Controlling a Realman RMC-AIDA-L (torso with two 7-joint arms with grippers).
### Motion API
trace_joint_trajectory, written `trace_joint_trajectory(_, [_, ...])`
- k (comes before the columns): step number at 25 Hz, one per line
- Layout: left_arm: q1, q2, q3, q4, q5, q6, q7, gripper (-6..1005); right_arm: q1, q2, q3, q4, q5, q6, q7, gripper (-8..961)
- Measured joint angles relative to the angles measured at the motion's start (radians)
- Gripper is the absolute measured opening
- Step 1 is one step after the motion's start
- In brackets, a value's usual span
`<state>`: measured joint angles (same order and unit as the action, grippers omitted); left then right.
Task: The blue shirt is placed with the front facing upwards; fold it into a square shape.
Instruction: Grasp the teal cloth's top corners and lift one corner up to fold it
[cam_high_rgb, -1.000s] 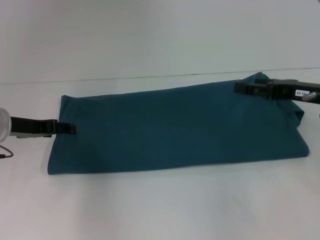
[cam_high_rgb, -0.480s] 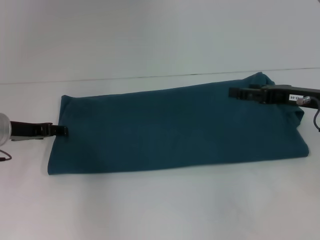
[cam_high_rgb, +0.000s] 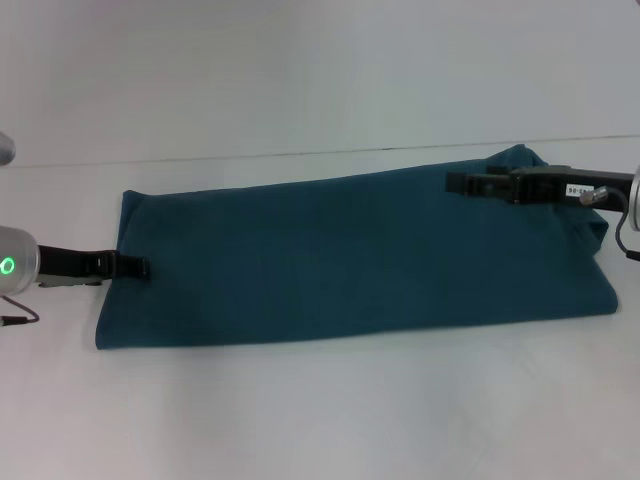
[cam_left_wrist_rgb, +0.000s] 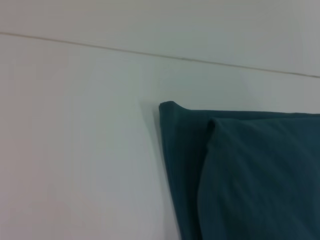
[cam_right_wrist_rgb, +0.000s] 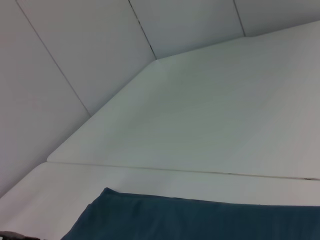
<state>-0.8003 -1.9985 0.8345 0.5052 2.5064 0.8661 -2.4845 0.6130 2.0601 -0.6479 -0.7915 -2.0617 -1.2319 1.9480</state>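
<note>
Blue shirt (cam_high_rgb: 350, 255) edges meet left pincer (cam_high_rgb: 140, 267)

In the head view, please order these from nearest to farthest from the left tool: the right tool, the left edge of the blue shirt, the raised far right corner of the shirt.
From the left tool:
1. Left edge of the blue shirt: right at the tool's tip, robot's left.
2. Right tool: over the shirt's far right part.
3. Raised far right corner: beyond the right tool, at the far right.

A bare lab-style test bench: a plain white table (cam_high_rgb: 320, 420), seamed white wall panels (cam_right_wrist_rgb: 75, 55) behind it, and nothing domestic in sight beyond the robot's arms.
</note>
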Motion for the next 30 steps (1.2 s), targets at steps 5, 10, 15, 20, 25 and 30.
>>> trace_joint_trajectory(5, [-0.006, -0.010, 0.000, -0.003, -0.001, 0.010, 0.037, 774, 0.002, -0.001, -0.017, 0.000, -0.002, 0.013, 0.013, 924])
trace_joint_trajectory(10, [-0.003, -0.026, -0.008, 0.023, -0.033, 0.029, 0.085, 640, 0.002, -0.005, -0.048, 0.000, -0.002, 0.035, 0.030, 922])
trace_joint_trajectory(15, [0.010, -0.036, -0.011, 0.044, -0.076, 0.026, 0.107, 449, 0.002, -0.004, -0.052, 0.004, -0.003, 0.044, 0.034, 921])
trace_joint_trajectory(20, [0.004, -0.032, -0.011, 0.016, -0.096, 0.025, 0.136, 362, 0.004, -0.007, -0.059, 0.010, -0.003, 0.045, 0.043, 919])
trace_joint_trajectory(25, [0.009, -0.038, -0.012, 0.046, -0.098, 0.032, 0.139, 275, 0.005, -0.007, -0.061, 0.011, -0.001, 0.045, 0.046, 918])
trace_joint_trajectory(30, [0.015, -0.045, -0.011, 0.091, -0.098, 0.069, 0.139, 91, 0.001, -0.005, -0.052, 0.011, 0.007, 0.043, 0.046, 917])
